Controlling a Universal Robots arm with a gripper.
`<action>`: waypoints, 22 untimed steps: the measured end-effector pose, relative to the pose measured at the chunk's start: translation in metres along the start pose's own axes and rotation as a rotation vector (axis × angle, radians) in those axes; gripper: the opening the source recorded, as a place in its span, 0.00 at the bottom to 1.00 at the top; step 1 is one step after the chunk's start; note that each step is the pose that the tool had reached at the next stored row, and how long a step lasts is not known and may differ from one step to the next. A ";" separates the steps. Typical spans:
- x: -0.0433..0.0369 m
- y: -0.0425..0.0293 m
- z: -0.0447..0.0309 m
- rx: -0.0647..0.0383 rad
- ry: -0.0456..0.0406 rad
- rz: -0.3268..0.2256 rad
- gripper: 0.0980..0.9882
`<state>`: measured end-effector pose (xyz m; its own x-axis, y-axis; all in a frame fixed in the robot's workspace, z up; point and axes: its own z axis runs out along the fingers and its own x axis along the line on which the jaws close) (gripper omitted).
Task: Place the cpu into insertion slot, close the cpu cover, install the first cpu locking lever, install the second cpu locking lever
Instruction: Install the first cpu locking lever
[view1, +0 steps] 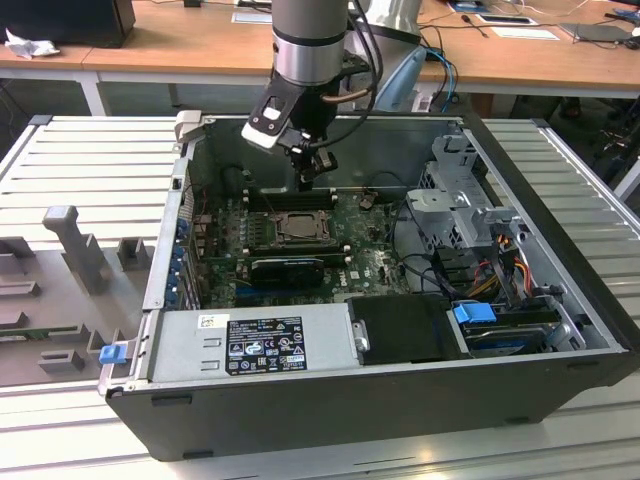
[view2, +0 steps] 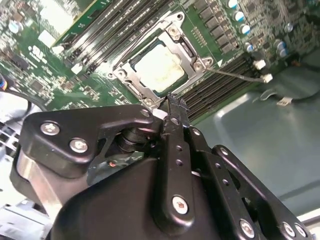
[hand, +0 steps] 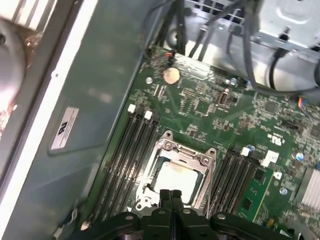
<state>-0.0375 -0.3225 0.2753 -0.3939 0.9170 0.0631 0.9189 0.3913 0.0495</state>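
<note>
- An open dark grey computer case (view1: 400, 405) lies in the middle of the ribbed metal worktop (view1: 80, 160), and its green motherboard (view1: 372, 262) is exposed.
- The square black-and-metal socket (view1: 292, 226) sits at the middle of the board, between banks of long black memory slots (hand: 125, 160).
- The pale tan-silver square chip (hand: 176, 176) lies flat inside the socket.
- The thin grey-metal frame plate (hand: 186, 151) lies down around the chip, with the chip's top showing through its open centre.
- In the exterior view the black hand (view1: 310, 178) hangs just over the socket.
- In both wrist views its fingers (hand: 165, 202) are clenched together on nothing, with their tips at the socket's edge.
- I cannot tell whether the tips touch the socket.
</note>
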 end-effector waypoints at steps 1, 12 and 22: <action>0.0000 0.0000 0.0001 0.001 0.0008 -0.016 0.01; 0.0000 0.0000 0.0002 0.013 0.0109 -0.214 0.01; 0.0000 0.0001 0.0002 0.024 0.0196 -0.389 0.01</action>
<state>-0.0375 -0.3225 0.2752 -0.7133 0.6980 0.0633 0.7008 0.7116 0.0499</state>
